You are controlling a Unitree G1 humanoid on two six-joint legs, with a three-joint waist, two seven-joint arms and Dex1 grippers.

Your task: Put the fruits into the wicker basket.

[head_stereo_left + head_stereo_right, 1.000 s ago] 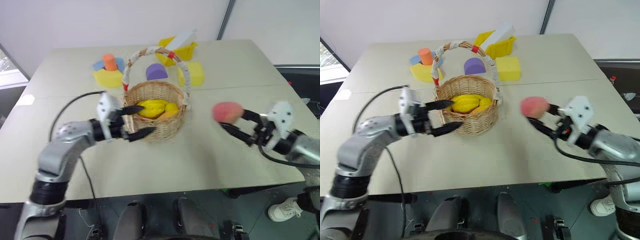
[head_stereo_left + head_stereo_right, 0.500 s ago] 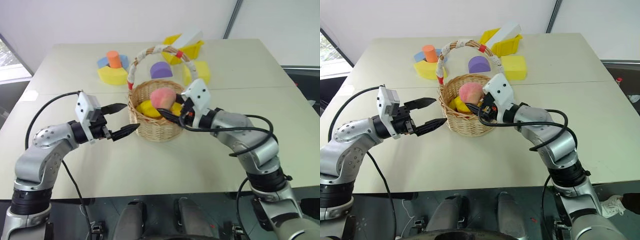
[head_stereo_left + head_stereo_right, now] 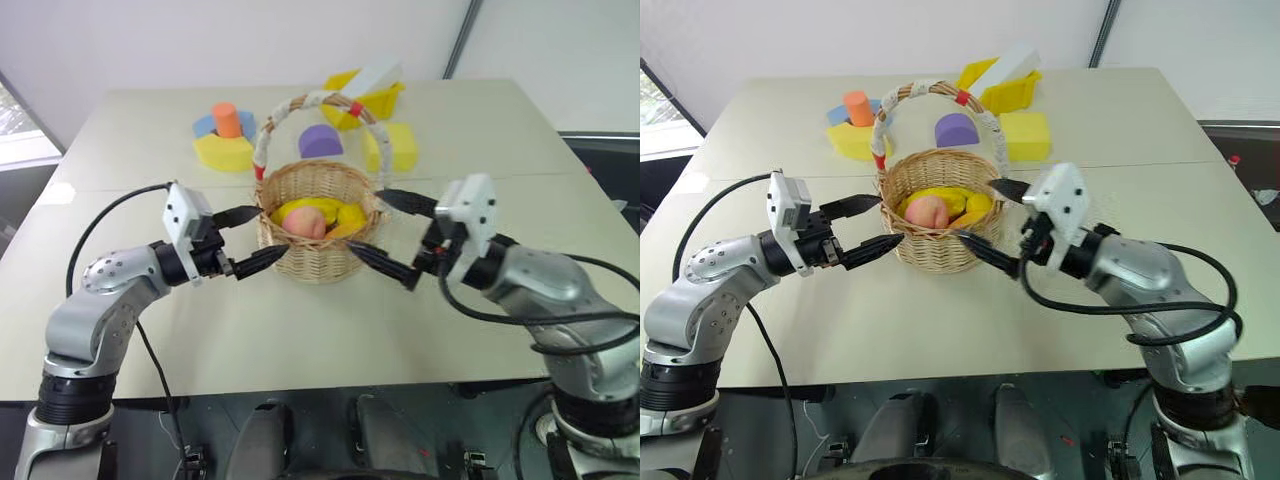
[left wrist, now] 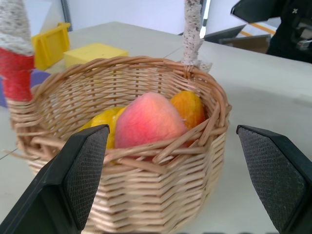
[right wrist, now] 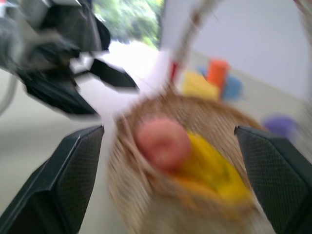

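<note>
Your right gripper (image 3: 391,233) stands spread and empty; peach (image 3: 307,222) apparently rests ahead in wicker basket (image 3: 318,258). Retreat clear of its rim.

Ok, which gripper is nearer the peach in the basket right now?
Too close to call. The peach lies in the wicker basket. The left gripper is open beside the basket's left wall; the right gripper is open beside its right wall. Neither touches the peach.
</note>
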